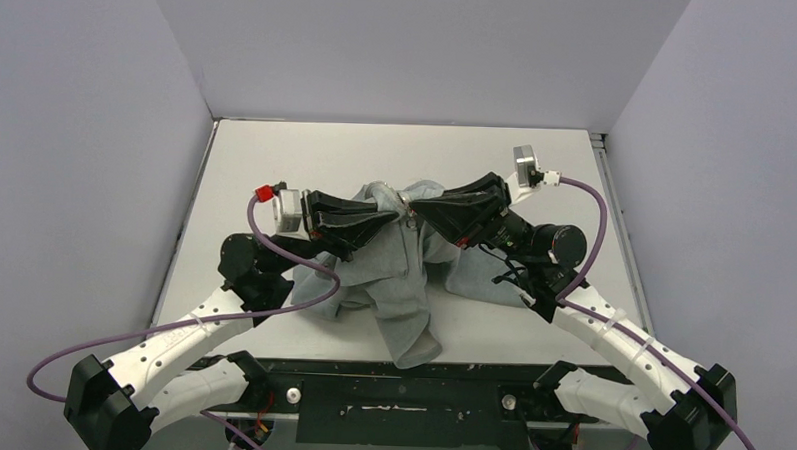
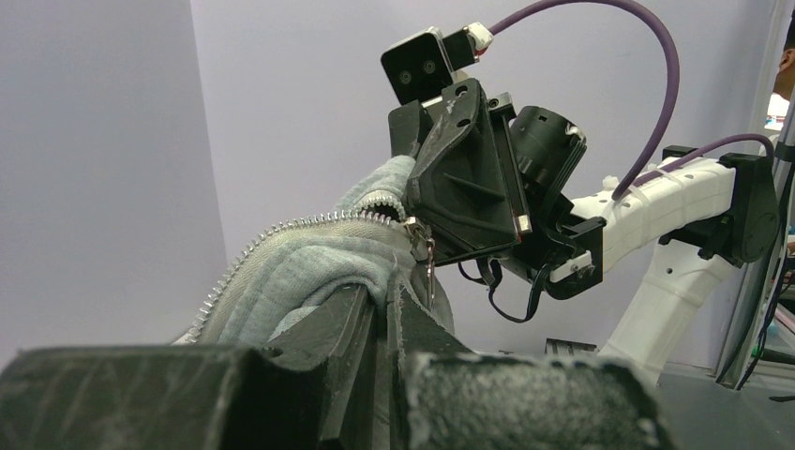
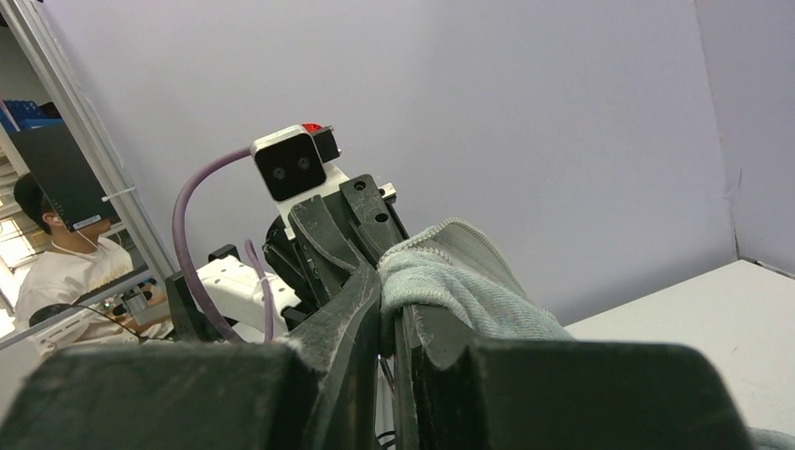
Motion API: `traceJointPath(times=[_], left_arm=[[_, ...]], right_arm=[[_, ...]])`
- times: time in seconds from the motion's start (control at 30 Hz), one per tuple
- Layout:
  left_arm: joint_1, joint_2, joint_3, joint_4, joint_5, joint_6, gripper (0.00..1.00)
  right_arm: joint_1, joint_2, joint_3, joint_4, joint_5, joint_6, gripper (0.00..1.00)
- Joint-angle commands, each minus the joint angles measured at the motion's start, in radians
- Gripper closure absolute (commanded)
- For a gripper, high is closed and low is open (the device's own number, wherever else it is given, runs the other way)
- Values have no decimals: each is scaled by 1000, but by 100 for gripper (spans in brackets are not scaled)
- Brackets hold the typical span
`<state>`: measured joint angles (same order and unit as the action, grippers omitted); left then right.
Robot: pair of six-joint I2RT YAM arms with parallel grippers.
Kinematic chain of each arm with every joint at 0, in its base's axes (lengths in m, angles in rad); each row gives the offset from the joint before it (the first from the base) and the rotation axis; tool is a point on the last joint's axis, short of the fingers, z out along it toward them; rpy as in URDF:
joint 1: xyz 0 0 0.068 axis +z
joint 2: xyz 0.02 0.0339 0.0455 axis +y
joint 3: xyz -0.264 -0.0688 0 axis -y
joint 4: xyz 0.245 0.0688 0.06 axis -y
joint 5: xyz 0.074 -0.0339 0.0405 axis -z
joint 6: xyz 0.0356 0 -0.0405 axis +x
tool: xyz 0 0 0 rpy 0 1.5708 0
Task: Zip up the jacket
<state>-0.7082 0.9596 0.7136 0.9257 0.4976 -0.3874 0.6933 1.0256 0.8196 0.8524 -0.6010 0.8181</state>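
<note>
Nearest, the left arm base (image 1: 108, 395) and right arm base (image 1: 683, 410) sit at the front edge of the desk (image 1: 277, 151), with both arms reaching inward over it.

Jacket (image 1: 402, 285): a crumpled grey heap at mid-desk. One fold trails toward the front edge and the top is lifted into a peak between the two arms.

Left end effector (image 1: 390, 217): closed tight, with a thick fold of the jacket pinched between its fingers. The wrist view shows the cloth wedged in the narrow slit. This looks like an anchoring hold, meant to keep the fabric beside the zipper from sliding.

Zipper teeth (image 2: 281, 230): one bare row curves down and away from the grip, unmated as far as I can see. That stretch reads as not yet zipped.

Slider (image 2: 415, 230): at the peak, with the pull tab (image 2: 429, 267) dangling free below it.

Right end effector (image 1: 422, 212): nearly closed and nose to nose with the left, clamped on the jacket edge right at the slider. I cannot tell whether it grips metal or only cloth. The opposed holds probably serve to tension the track.

Beyond them, bare desk and pale walls.
</note>
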Motion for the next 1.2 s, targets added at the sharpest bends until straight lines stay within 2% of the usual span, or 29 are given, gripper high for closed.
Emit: traceJointPath(times=[0.0, 0.33, 0.83, 1.03, 1.17], left_arm=[[-5, -3, 56, -19, 33, 41, 100], [-5, -9, 78, -100, 30, 88, 100], [-19, 16, 116, -311, 60, 172, 100], [-31, 47, 64, -303, 49, 169, 100], [-35, 73, -19, -235, 43, 136, 100]], right_arm=[[-3, -25, 73, -28, 28, -48, 100], [-5, -36, 93, -170, 82, -93, 100], [-5, -37, 89, -257, 161, -96, 100], [-7, -38, 48, -295, 195, -105, 100], [-19, -41, -11, -309, 223, -114, 100]])
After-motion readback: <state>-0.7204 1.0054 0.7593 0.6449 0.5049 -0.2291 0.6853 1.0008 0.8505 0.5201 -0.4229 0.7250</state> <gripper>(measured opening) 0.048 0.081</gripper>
